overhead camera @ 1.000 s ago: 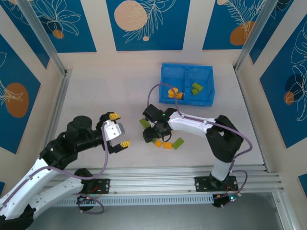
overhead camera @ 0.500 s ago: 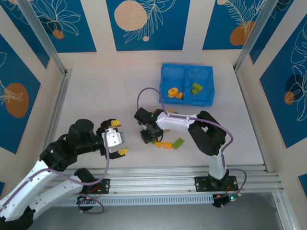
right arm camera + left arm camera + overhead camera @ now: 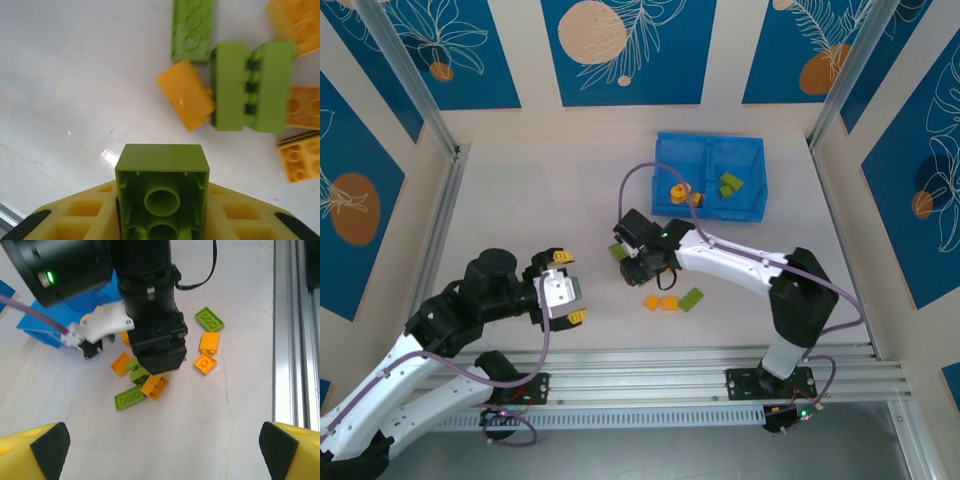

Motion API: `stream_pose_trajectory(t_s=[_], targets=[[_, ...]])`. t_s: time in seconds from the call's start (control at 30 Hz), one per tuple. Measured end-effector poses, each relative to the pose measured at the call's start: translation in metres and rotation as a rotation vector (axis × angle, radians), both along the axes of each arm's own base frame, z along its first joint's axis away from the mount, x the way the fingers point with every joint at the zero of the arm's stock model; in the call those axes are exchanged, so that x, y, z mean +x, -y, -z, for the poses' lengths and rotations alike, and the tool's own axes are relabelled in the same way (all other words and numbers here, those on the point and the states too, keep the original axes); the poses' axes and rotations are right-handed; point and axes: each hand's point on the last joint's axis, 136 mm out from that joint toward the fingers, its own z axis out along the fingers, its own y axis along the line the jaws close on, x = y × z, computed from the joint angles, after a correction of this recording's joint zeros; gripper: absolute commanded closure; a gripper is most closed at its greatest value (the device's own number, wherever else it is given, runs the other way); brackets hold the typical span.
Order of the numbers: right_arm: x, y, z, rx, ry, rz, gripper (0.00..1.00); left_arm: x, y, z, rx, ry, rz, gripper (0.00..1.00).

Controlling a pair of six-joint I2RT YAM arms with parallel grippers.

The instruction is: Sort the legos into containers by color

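Legos in blue tray: orange-yellow ones left compartment, green bricks right | right gripper clamped on lime green brick | left gripper jaws wide apart, empty | loose legos on table beneath right gripper

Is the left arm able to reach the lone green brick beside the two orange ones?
Probably yes. The left pincer stands open, and the green brick lies uncovered, apart from the right pincer. The two orange bricks lie between and may crowd a finger.
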Motion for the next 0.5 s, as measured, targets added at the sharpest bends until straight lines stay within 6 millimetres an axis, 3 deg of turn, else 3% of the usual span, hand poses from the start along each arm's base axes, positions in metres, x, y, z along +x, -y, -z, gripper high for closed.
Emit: stream_pose_trajectory(t_s=[0.17,0.3,0.4,0.5], targets=[[0.043,0.042,-0.057,0.071,0.162,0.163,0.64,0.001,0.016,-0.01,-0.115,-0.022,0.02,0.0],[0.101,0.11,-0.099,0.117,0.309,0.396,0.64,0.01,0.029,-0.018,-0.246,-0.071,-0.017,0.0],[0.142,0.169,-0.111,0.101,0.382,0.561,0.64,0.019,0.036,-0.022,-0.311,-0.127,-0.058,0.0],[0.18,0.215,-0.107,0.059,0.393,0.686,0.64,0.03,0.04,-0.02,-0.336,-0.186,-0.115,0.0]])
